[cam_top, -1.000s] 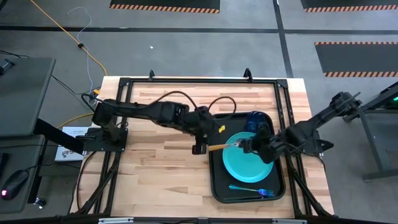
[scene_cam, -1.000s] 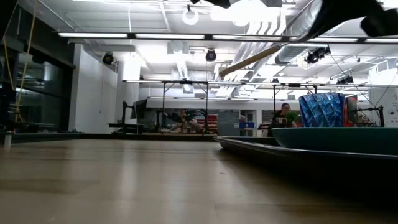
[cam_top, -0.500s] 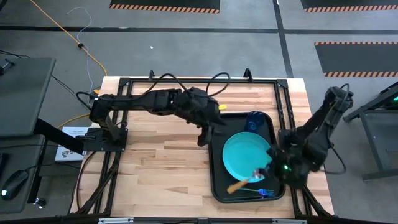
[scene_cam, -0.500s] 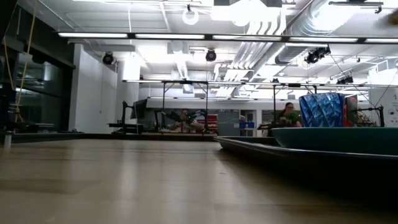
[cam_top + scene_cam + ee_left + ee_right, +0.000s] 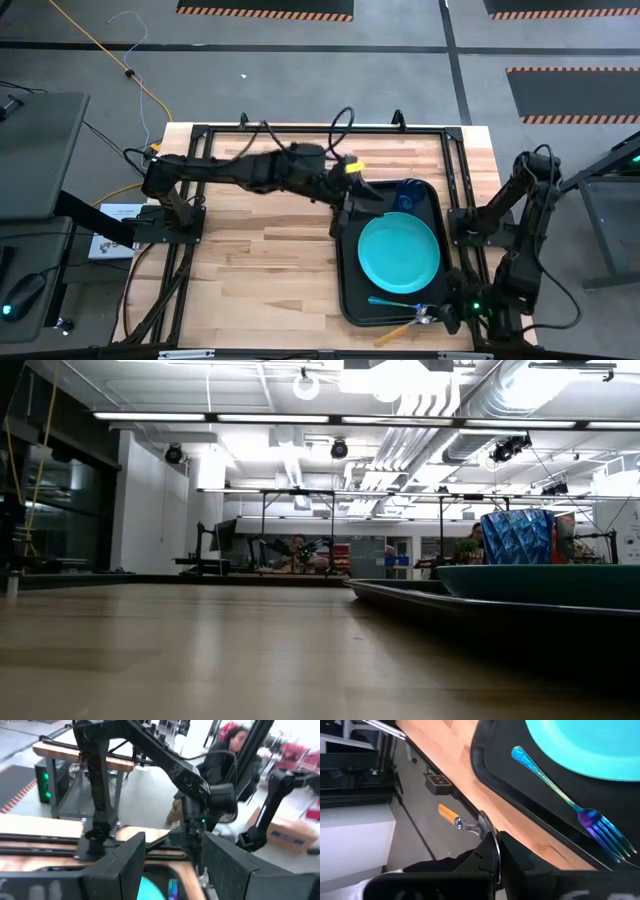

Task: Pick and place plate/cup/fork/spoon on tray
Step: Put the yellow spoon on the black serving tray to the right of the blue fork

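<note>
The black tray (image 5: pixel 349 290) lies at the table's right. On it rest the turquoise plate (image 5: pixel 398 252), the blue cup (image 5: pixel 408 193) at its far end, and the teal fork (image 5: pixel 398 302) along its near rim. My right gripper (image 5: pixel 433 318) is past the tray's near right corner, shut on the orange-handled spoon (image 5: pixel 398 331). My left gripper (image 5: pixel 352 203) hangs open and empty over the tray's far left corner. The low view shows the cup (image 5: pixel 517 537), plate (image 5: pixel 540 582) and tray (image 5: pixel 400 595), but neither gripper. My right gripper pinches the spoon's metal bowl end (image 5: pixel 484 824) between its two fingers. The orange handle (image 5: pixel 448 813) sticks out free beyond the fingertips, toward the table's left and near edge. The spoon is lifted clear, outside the tray's near rim.
A black frame (image 5: pixel 300 130) runs around the table's edges. Bare wood (image 5: pixel 260 270) lies left of the tray. People show in the room beyond the table (image 5: pixel 235 750).
My right gripper has swung with the spoon from over the plate's far left toward the table's near edge, past the tray's near right corner. My left gripper has drawn away from the spoon's handle, toward the far edge and right, to the tray's far left corner.
</note>
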Action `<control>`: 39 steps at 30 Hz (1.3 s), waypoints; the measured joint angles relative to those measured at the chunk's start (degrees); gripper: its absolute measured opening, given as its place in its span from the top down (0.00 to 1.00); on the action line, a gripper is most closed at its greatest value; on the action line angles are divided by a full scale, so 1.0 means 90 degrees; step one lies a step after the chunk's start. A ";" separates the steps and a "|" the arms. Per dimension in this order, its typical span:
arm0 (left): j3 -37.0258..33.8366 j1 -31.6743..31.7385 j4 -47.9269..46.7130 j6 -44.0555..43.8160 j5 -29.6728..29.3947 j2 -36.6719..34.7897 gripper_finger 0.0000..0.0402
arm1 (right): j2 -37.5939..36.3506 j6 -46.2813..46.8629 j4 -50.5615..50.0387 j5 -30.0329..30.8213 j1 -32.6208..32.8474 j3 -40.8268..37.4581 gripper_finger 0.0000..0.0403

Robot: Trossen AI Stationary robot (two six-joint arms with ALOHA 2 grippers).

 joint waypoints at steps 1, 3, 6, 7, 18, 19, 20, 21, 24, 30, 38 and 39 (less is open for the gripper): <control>-0.0302 -0.0019 0.0321 -0.0162 0.0002 -0.0070 0.54 | 0.0072 0.0011 0.0024 -0.0037 0.0000 0.0000 1.00; -0.1032 -0.0061 0.1182 -0.0574 0.0006 -0.0200 0.54 | 0.0178 0.0041 0.0069 -0.0061 -0.0005 0.0000 1.00; -0.2272 -0.0128 0.2753 -0.1308 -0.0022 -0.0514 0.54 | 0.0360 0.0318 0.0068 0.0104 -0.0020 0.0000 1.00; -0.2640 -0.0142 0.3300 -0.1559 -0.0062 -0.0579 0.54 | 0.0441 0.0330 0.0108 0.0092 -0.0060 0.0000 1.00; -0.4106 -0.0246 0.4949 -0.2132 -0.0762 -0.1567 0.54 | 0.0658 0.0360 -0.0354 -0.0181 -0.0535 0.0000 1.00; -0.4105 -0.0246 0.4962 -0.2006 -0.0819 -0.1630 0.54 | 0.0568 0.0374 -0.0541 -0.0303 -0.0602 0.0000 1.00; -0.4102 -0.0246 0.4970 -0.1879 -0.0897 -0.1688 0.54 | 0.0485 0.0403 -0.0771 -0.0499 -0.0658 0.0000 1.00; -0.4102 -0.0234 0.4945 -0.1797 -0.0977 -0.1748 0.54 | 0.0402 0.0435 -0.0987 -0.0700 -0.0711 0.0000 1.00; -0.4099 -0.0200 0.4862 -0.1738 -0.1103 -0.1829 0.54 | 0.0114 0.0488 -0.1452 -0.0959 -0.0787 0.0000 1.00; -0.4102 -0.0210 0.4749 -0.1748 -0.1123 -0.1817 0.54 | -0.0297 0.0502 -0.2936 -0.1150 -0.0474 0.0596 1.00; -0.4102 -0.0229 0.4614 -0.1731 -0.1340 -0.1798 0.54 | -0.0298 0.0516 -0.3760 -0.1220 -0.0128 0.1110 1.00; -0.4102 -0.0229 0.4552 -0.1731 -0.1333 -0.1798 0.54 | -0.0297 0.0514 -0.3666 -0.1181 -0.0143 0.1068 1.00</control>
